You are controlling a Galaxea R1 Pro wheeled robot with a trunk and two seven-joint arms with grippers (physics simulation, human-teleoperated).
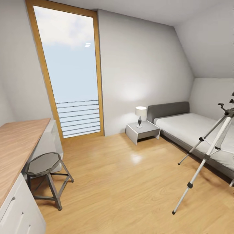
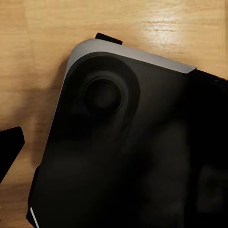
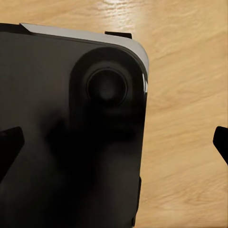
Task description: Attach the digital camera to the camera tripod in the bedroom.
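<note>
no readable text, labels, brands, numbers or signs anywhere

Glossy wood floor [image 1: 130, 182]; silvery metal tripod legs [image 1: 208, 156]

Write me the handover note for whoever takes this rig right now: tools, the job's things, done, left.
Left tool: one fingertip shows over the wood floor, nothing between; whether it is open is unclear.
Right tool: open, empty, above the floor beside the robot's dark base.
Silver-grey three-legged camera tripod stands at the right, beside the grey-headboard bed.
Done: in the bedroom, tripod found.
Left: find the camera, grasp it, mount it on the tripod head.
</note>
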